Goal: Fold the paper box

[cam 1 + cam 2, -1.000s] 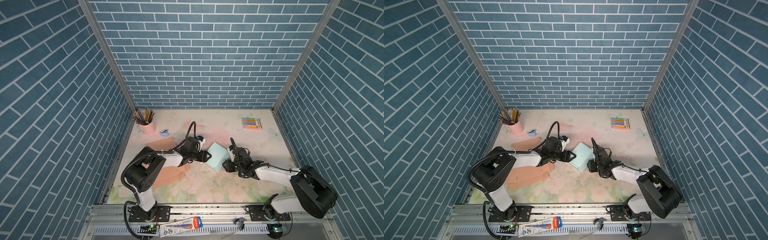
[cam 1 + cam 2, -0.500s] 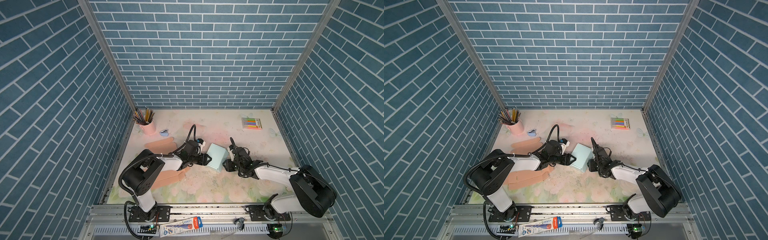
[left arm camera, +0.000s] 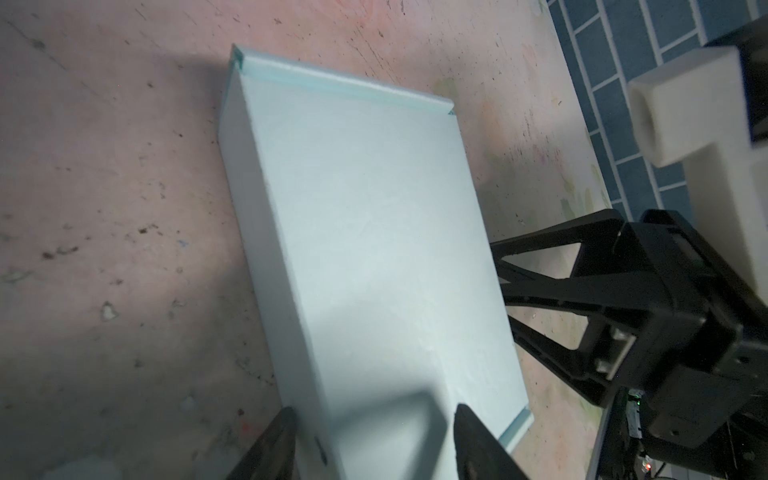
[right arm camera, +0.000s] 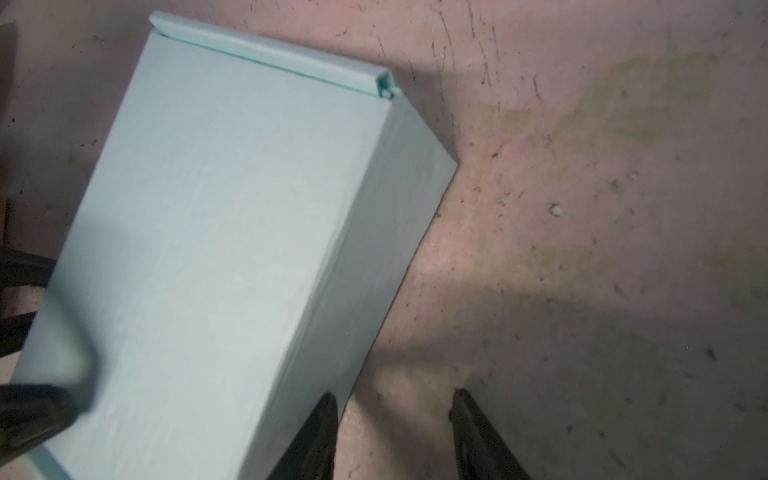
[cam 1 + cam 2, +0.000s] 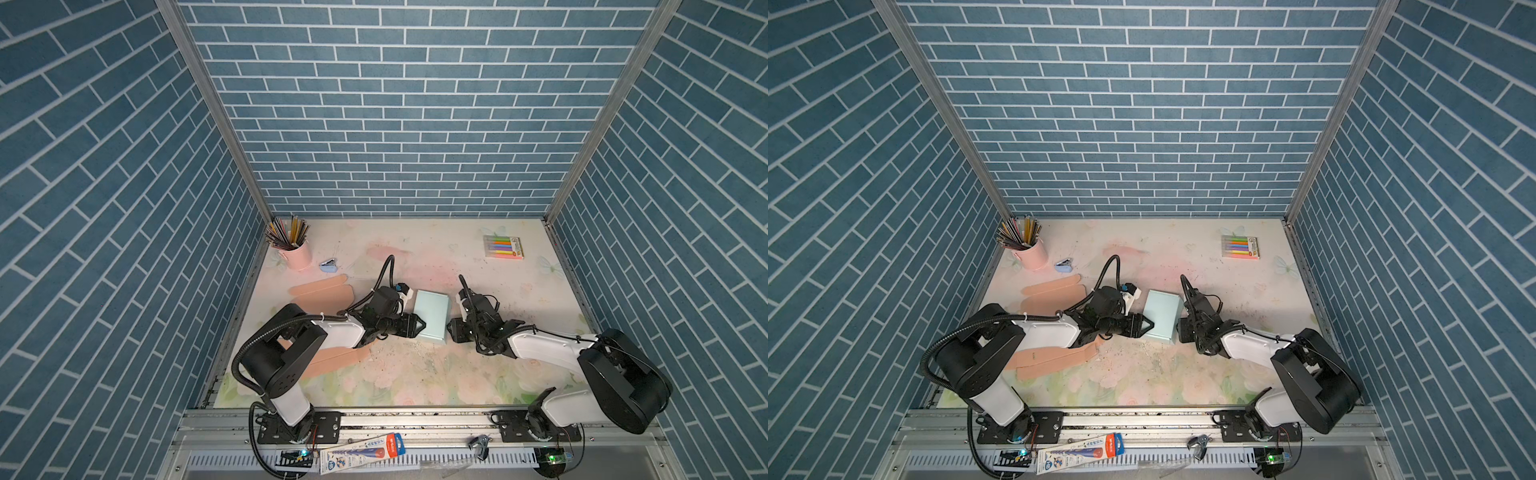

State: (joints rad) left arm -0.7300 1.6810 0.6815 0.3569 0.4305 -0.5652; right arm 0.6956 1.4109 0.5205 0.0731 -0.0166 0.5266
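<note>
The paper box (image 5: pixel 432 316) (image 5: pixel 1162 315) is pale blue, folded shut, and lies flat mid-table between both arms. My left gripper (image 5: pixel 422 325) (image 5: pixel 1151 325) is open at the box's left near corner. In the left wrist view the left gripper (image 3: pixel 374 419) straddles the box (image 3: pixel 365 232) edge: one finger beside the side wall, the other over the top face. My right gripper (image 5: pixel 449 332) (image 5: pixel 1180 331) is open at the box's right side. In the right wrist view the right gripper (image 4: pixel 395 415) has one finger against the box (image 4: pixel 216 232) wall, with only table between its fingers.
A pink cup of pencils (image 5: pixel 297 254) and a small blue stapler (image 5: pixel 329 265) stand at the back left. A marker pack (image 5: pixel 503 247) lies back right. Flat peach cardboard sheets (image 5: pixel 322 289) (image 5: pixel 336 356) lie under and behind the left arm. Brick walls close three sides.
The box has turned from a diagonal lie to nearly square with the table. My left gripper has shifted toward the box's near corner. The right gripper has barely moved.
</note>
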